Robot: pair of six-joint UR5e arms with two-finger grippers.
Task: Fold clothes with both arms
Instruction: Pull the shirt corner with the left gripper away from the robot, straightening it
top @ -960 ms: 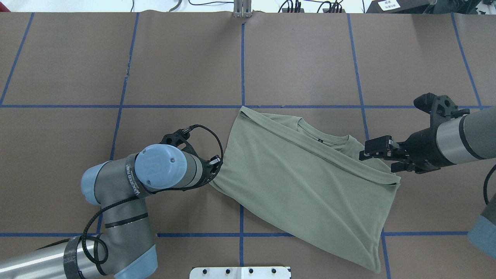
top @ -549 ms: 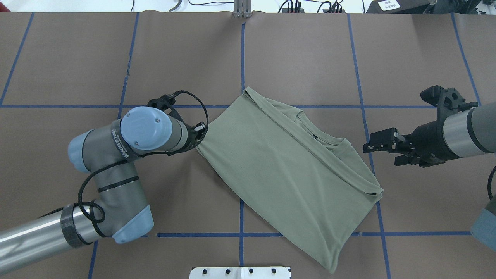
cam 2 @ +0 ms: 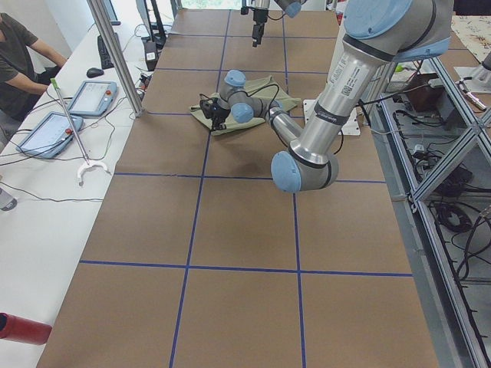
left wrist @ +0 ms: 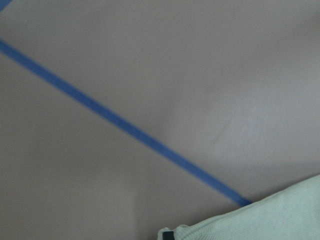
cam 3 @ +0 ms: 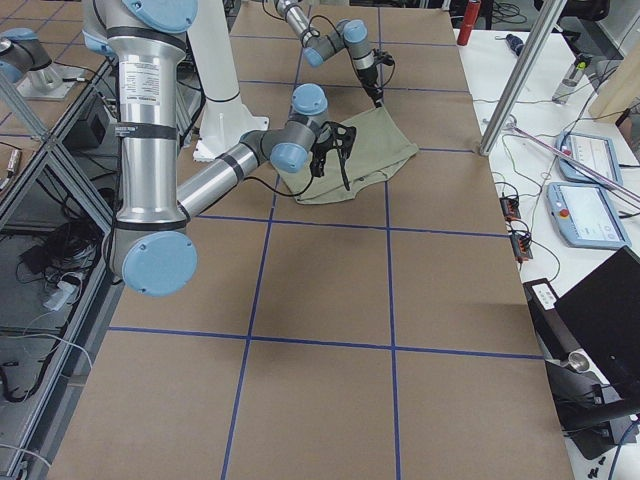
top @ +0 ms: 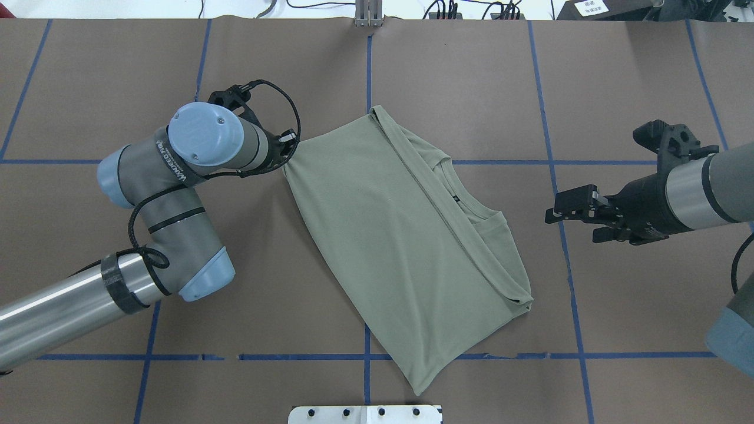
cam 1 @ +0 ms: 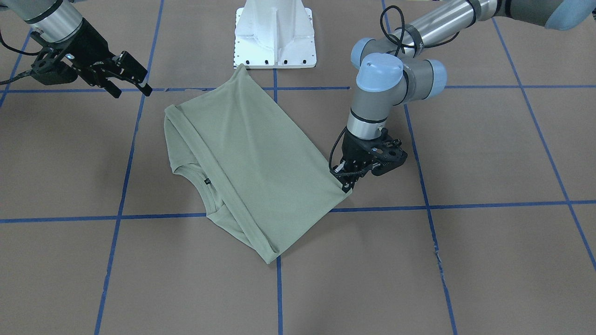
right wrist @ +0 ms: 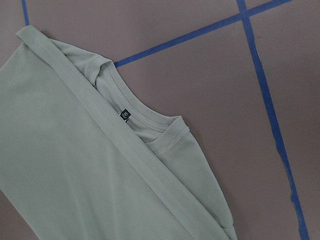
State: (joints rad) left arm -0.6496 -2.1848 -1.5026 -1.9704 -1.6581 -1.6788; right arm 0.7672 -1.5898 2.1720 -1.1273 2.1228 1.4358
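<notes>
Dragged leftward, one shirt (top: 400, 235) lies pinched by left gripper (top: 287, 158); right gripper (top: 559, 213) gapes empty.

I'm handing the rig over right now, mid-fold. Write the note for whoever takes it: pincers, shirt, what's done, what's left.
Left pincer: shut on the shirt at one corner, low over the table.
Right pincer: open, empty, beside the shirt and apart from it.
Shirt: lies slantwise mid-table, neck label on the right pincer's side.
Done: body folded over itself, no sleeves showing.
Left: probably square it up, then make the last folds.
</notes>
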